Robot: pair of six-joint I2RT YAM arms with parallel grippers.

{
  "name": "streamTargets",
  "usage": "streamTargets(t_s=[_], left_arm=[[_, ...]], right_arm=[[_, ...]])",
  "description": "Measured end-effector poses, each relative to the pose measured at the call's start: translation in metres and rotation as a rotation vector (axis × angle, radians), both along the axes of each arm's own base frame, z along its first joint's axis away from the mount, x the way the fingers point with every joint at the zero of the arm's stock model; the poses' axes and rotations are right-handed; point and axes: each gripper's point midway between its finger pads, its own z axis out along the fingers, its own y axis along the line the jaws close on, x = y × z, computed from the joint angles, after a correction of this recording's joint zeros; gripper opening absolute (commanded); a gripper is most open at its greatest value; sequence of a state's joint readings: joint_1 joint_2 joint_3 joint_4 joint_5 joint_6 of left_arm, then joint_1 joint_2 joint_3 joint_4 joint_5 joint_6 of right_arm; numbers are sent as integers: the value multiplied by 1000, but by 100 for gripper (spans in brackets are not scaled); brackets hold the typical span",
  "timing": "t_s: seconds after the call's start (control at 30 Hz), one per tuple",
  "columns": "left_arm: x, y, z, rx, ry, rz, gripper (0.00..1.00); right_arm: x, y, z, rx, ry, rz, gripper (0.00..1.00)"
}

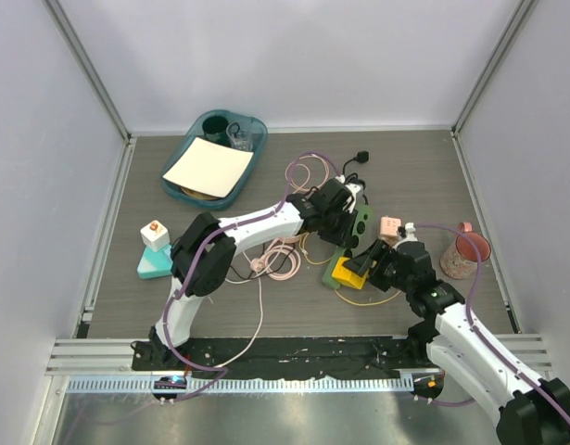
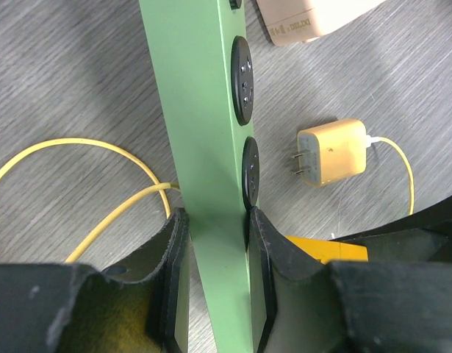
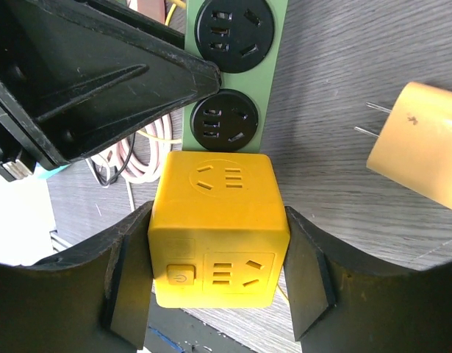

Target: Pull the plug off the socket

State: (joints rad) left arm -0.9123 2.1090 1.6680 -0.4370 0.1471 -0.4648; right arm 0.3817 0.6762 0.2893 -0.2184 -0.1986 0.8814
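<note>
A green power strip (image 1: pixel 363 222) with black round sockets lies mid-table. My left gripper (image 1: pixel 345 221) is shut on it; in the left wrist view the fingers (image 2: pixel 174 250) clamp both sides of the strip (image 2: pixel 200 110). My right gripper (image 1: pixel 366 267) is shut on a yellow cube plug (image 1: pixel 345 272). In the right wrist view the cube (image 3: pixel 220 220) sits between the pads (image 3: pixel 126 287) and butts against the socket face of the strip (image 3: pixel 273 88). Whether its pins are still in a socket is hidden. A corner of the cube also shows in the left wrist view (image 2: pixel 321 248).
A loose yellow charger (image 2: pixel 332 152) with bare prongs and a yellow cable lies right of the strip, with a pink adapter (image 1: pixel 389 227) beyond it. Coiled pink cables (image 1: pixel 280 260), a black plug (image 1: pixel 361 156), a teal tray (image 1: pixel 249 171), a pink cup (image 1: pixel 465 250) and a teal block (image 1: pixel 155 260) surround the strip.
</note>
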Motion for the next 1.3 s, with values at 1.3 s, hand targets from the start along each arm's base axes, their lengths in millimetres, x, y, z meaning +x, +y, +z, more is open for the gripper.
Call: streamTargets(t_s=[1.3], left_arm=[[-7,-9,0,-35,-52,-16,0]], right_arm=[[-6,-10,10,-66,106,-18,1]])
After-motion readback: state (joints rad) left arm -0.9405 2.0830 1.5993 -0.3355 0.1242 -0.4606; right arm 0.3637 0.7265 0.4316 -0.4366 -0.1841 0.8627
